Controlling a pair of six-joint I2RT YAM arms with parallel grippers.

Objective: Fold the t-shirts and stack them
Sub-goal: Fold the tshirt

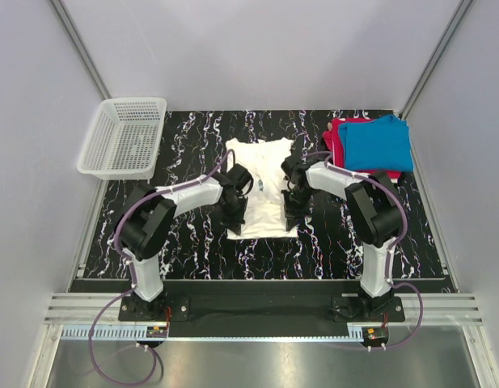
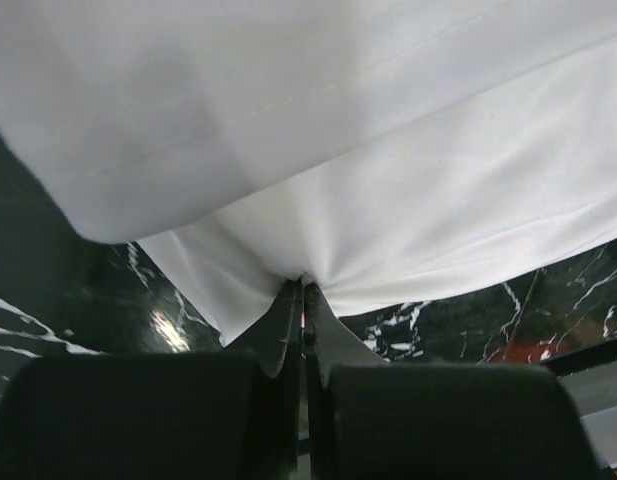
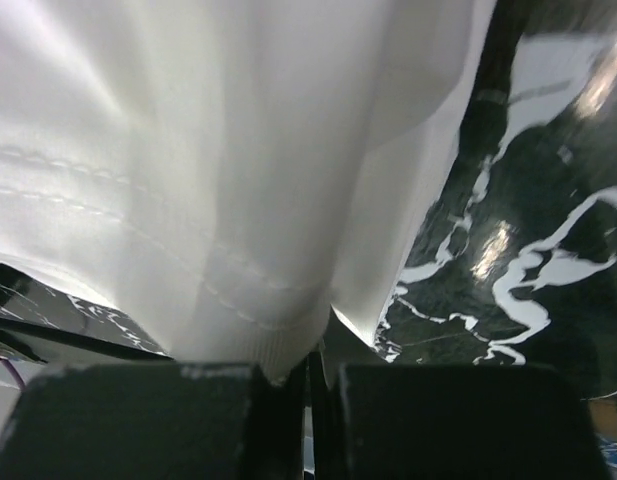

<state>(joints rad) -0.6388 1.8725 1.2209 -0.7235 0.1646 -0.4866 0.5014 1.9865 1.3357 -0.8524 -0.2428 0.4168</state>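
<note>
As the t-shirt (image 1: 257,166) runs near-to-far, its collar (image 1: 261,143) points away.

Overhead view looking down, both wrist views close on white t-shirt (image 1: 261,162)

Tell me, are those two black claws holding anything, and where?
Yes: both are shut on the white cloth t-shirt. The left gripper pinches a bunched edge on its left side, the right gripper a stitched hem on its right side.
</note>
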